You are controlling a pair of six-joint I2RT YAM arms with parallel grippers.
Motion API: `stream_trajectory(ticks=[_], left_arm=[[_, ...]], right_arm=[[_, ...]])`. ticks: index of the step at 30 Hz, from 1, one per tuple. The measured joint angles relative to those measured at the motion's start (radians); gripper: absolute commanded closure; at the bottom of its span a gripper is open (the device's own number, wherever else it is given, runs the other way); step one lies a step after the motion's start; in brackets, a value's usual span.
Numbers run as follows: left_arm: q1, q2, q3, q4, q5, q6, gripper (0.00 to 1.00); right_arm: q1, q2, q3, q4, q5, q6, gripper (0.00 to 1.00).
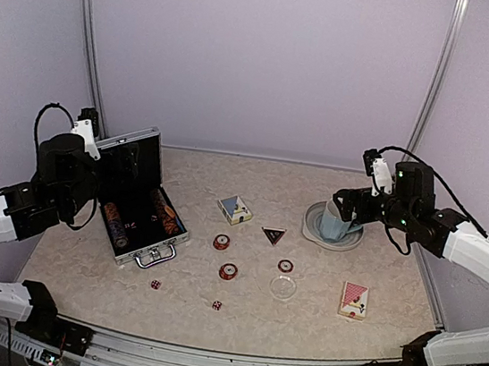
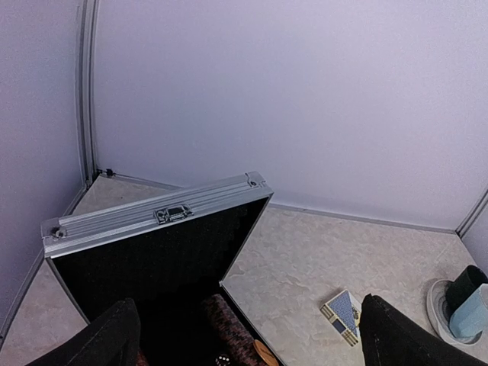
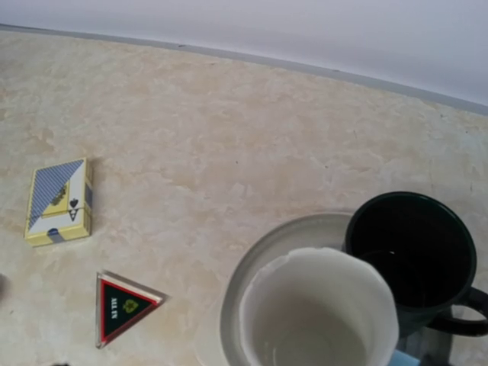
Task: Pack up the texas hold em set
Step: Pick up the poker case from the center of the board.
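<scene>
Surface: beige marbled tabletop (image 1: 316,323), matt, lay under every item.
Room: pale lilac walls (image 1: 261,59) closed in three sides, with grey metal posts (image 1: 88,54) in the back corners.
Writing: black triangular marker (image 1: 273,235), red-edged, lay flat mid-table; its small lettering seemed to read "ALL IN".
Card print: blue-and-yellow card box (image 1: 234,209) showed a spade pip; print on the red card box (image 1: 354,299), at the right, was too small to read.
Case: silver ribbed briefcase (image 1: 130,163) stood open at the table's left, lid upright, black-lined, with chip rows (image 1: 115,225) inside.
Loose pieces: three poker chips (image 1: 228,271), clear disc (image 1: 283,286) and two red dice (image 1: 217,305) lay apart on the table.
Left gripper (image 2: 248,301): fingers spread wide above the open case, holding nothing.
Right gripper (image 1: 342,209): jaws wide, over the grey-blue cup (image 1: 338,224) on its saucer (image 1: 313,228), a black mug (image 3: 412,252) beside it.
</scene>
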Motion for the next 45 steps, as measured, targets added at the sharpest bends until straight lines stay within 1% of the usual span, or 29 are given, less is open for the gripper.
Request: stream_trajectory(ticks=[12,18,24,31,39,45], left_arm=[[-0.009,0.001,0.0,0.0,0.0,0.0,0.01],[-0.024,0.0,0.0,0.0,0.0,-0.001,0.01],[-0.042,-0.001,0.0,-0.001,0.0,-0.002,0.01],[-0.051,-0.001,-0.001,-0.001,0.005,-0.013,0.01],[-0.069,0.017,-0.002,-0.001,0.009,-0.023,0.01],[-0.071,0.037,-0.002,0.001,0.024,-0.027,0.01]], right_arm=[[0.004,0.0,0.0,-0.016,0.009,0.023,0.01],[0.006,0.008,0.018,-0.127,0.062,0.078,0.01],[0.032,0.005,0.011,-0.249,0.098,0.192,0.01],[0.045,-0.04,-0.095,-0.312,0.104,0.303,0.01],[0.06,-0.041,-0.182,-0.394,0.132,0.451,0.01],[0.062,-0.032,-0.256,-0.428,0.132,0.527,0.01]])
